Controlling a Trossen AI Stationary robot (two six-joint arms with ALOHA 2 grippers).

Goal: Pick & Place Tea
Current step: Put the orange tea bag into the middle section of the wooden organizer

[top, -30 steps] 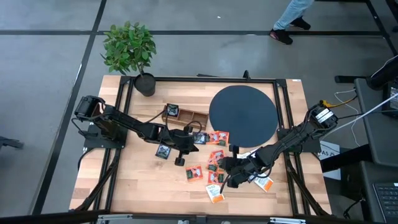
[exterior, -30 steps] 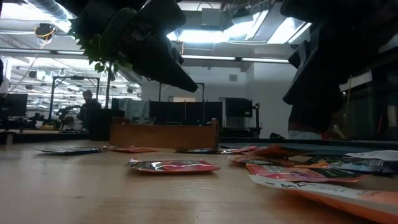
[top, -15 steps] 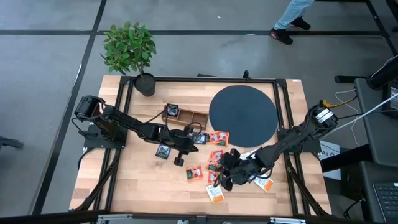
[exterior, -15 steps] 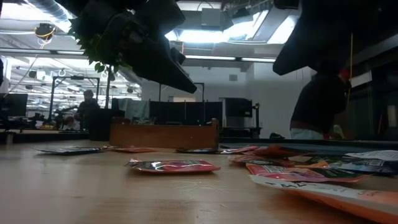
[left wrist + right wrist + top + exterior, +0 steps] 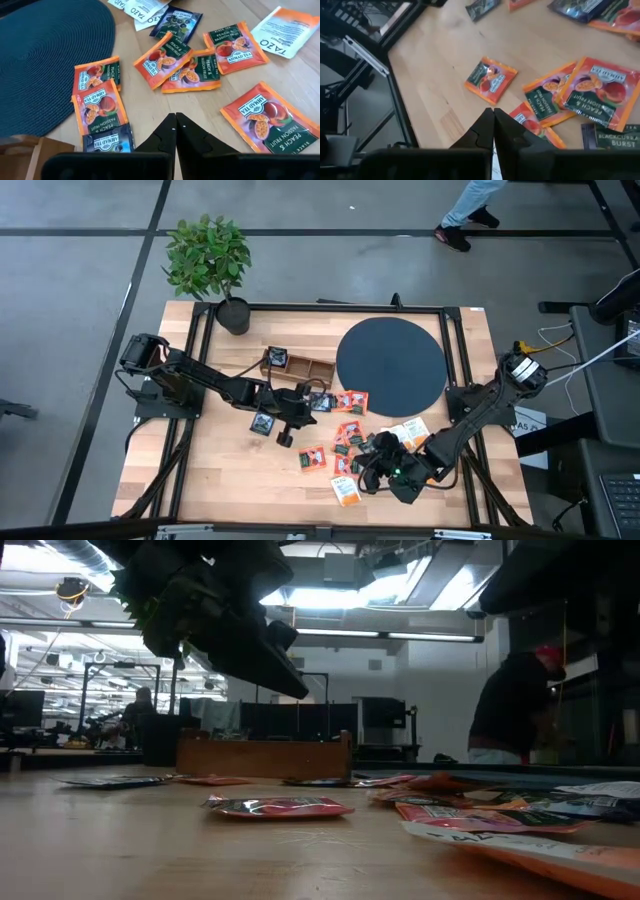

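Observation:
Several tea sachets (image 5: 348,430) lie flat on the wooden table between the two arms. Most are orange (image 5: 250,115), a few are dark (image 5: 263,423), and some are white with orange (image 5: 410,432). My left gripper (image 5: 300,418) hangs shut above the table to the left of them, its fingers (image 5: 175,125) together with nothing between them. My right gripper (image 5: 370,468) is also shut and hovers over the sachets nearer the front edge, pointing toward the table's left. One orange sachet (image 5: 490,80) lies just ahead of its fingers.
A long wooden tray (image 5: 305,368) with a dark sachet (image 5: 276,358) at its left end stands behind the left gripper. A big dark round disc (image 5: 390,365) lies at the back right, and a potted plant (image 5: 208,260) at the back left corner. A person (image 5: 515,710) stands beyond the table.
My right gripper has swung toward the table's near edge and risen a little, rolling strongly about its own axis, and stays shut. The sachets lie as before.

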